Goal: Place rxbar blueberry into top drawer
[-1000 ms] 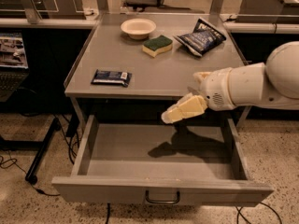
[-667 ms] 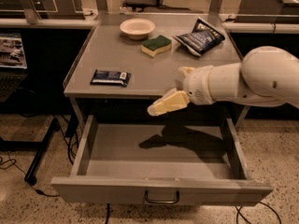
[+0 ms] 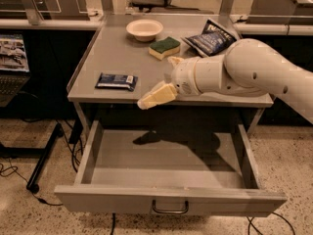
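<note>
The rxbar blueberry (image 3: 116,81), a flat dark navy wrapper, lies on the grey table (image 3: 112,48) near its front left edge. The top drawer (image 3: 168,199) stands pulled wide open below the tabletop, its inside bare, with the curved handle (image 3: 169,208) on the front panel. My gripper (image 3: 156,81) hovers at the table's front edge, just right of the bar and above the open drawer. It is open and empty, not touching the bar. One pale finger (image 3: 155,97) points down and to the left.
A cream bowl (image 3: 144,29), a yellow-green sponge (image 3: 165,48) and a crinkled dark blue chip bag (image 3: 211,39) sit at the back of the table. A black stand leg (image 3: 44,155) and cables lie on the floor at left.
My gripper and arm have moved left along the table's front edge, closer to the bar. The bar and the drawer have not moved.
</note>
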Robot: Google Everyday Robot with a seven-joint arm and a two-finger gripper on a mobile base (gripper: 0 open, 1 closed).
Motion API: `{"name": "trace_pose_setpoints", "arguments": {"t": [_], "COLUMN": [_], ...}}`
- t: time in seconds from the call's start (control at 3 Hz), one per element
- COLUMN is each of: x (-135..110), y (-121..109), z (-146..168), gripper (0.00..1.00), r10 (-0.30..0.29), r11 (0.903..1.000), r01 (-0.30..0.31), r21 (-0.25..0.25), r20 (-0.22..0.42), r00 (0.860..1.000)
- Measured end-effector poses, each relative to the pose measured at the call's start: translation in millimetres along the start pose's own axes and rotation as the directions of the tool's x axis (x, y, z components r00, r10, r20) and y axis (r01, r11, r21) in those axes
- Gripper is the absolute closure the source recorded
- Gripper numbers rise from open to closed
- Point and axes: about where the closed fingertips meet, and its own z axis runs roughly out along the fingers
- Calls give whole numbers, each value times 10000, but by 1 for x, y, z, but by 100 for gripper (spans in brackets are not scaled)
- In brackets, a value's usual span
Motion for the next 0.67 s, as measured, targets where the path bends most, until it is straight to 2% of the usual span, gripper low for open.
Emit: {"name": "trace_pose_setpoints", "arguments": {"t": [0.33,0.67], "x": [0,-1], "y": [0,-4], "z": [0,23], "gripper": [0,0], "r10": [0,255], "r11": [10000,9996], "r01": [0,-249], "r21": [0,-142], "r20": [1,485], "r00": [10000,9985]}}
